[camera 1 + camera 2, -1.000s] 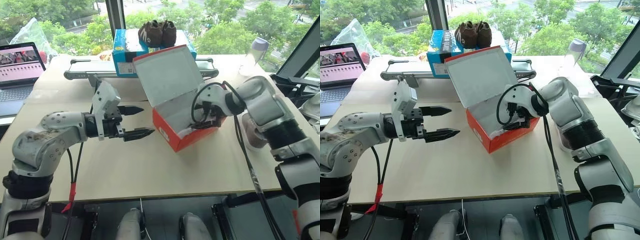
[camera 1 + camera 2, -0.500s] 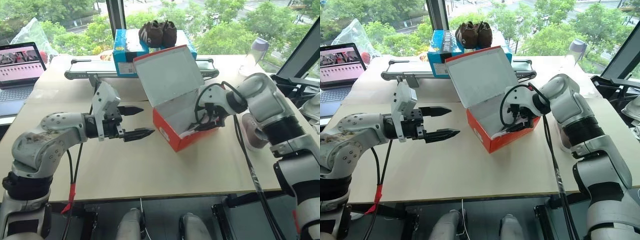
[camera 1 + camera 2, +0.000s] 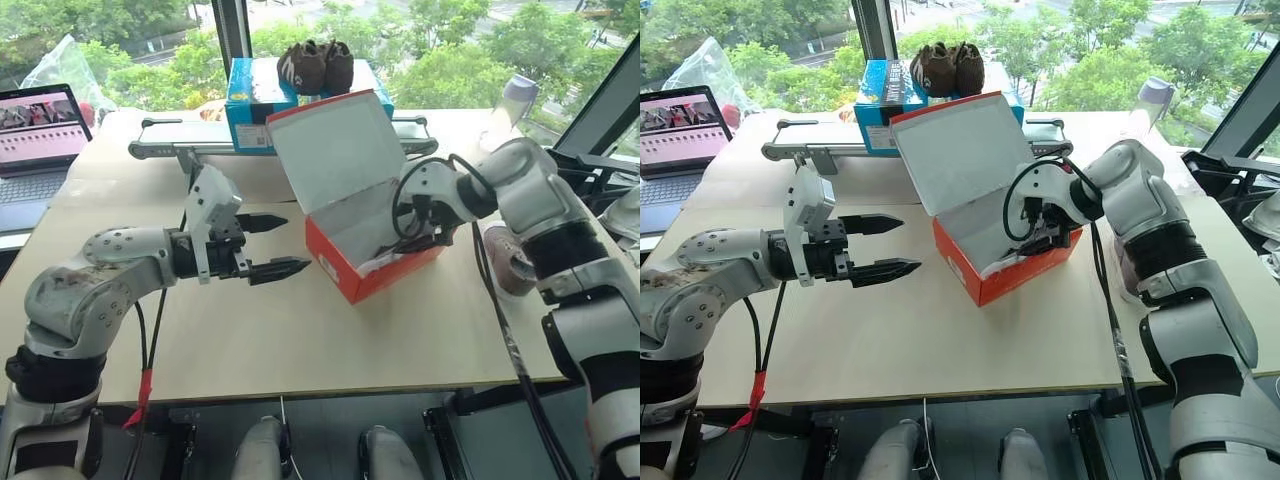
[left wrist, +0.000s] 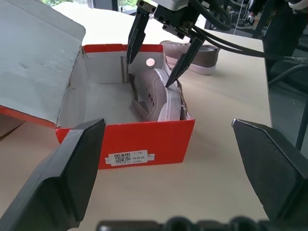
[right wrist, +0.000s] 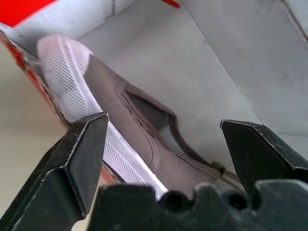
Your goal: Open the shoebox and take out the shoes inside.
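Left gripper (image 3: pixel 268 243) hovers spread and empty, short of the shoebox (image 3: pixel 372 268); its lid (image 3: pixel 338 150) leans open and could flop shut. Right gripper (image 4: pixel 156 60) reaches in, fingers wide astride the shoe (image 4: pixel 159 94) lying on edge; closing off-centre might pinch only the collar or drag the box. The other shoe (image 4: pixel 195 53) lies just beyond.

Four views — one stereo head pair, two wrist cameras

The head pair looks forward and down over the table (image 3: pixel 300 340); the left wrist view faces the open shoebox (image 4: pixel 144 139) from near, and the right wrist view peers close between its own fingers (image 5: pixel 72 159) — all share that box.
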